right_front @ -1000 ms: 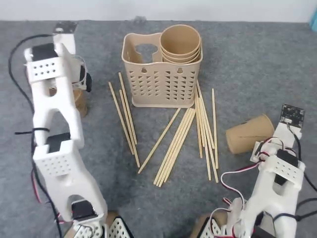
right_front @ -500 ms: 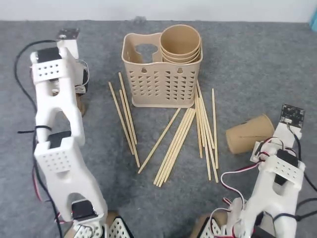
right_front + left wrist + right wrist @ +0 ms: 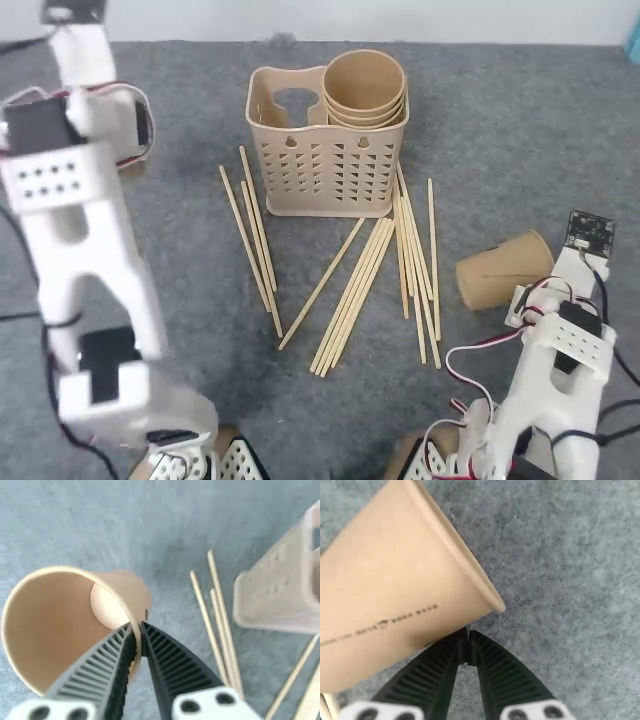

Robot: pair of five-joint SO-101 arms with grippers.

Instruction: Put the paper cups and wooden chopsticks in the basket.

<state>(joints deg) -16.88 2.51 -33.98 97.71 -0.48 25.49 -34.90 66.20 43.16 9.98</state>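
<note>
so, the basket [image 3: 325, 150] w/ a stack of cups [image 3: 365, 85] in its one end stands beside the left claw [image 3: 136, 626], past a few chopsticks [image 3: 355, 290]. this claw is clenched on the wall of a held cup [image 3: 60, 625], one finger inside, one outside. the right claw [image 3: 468, 632] has its fingers pressed together, w/ a lying cup [image 3: 395, 580] just ahead of the tips. the other chopsticks lie flat on the grey mat [image 3: 500, 120] btw both claws.

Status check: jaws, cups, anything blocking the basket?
Left gripper jaws shut on paper cup rim. Right gripper shut beside lying cup. Chopsticks loose around basket.
</note>
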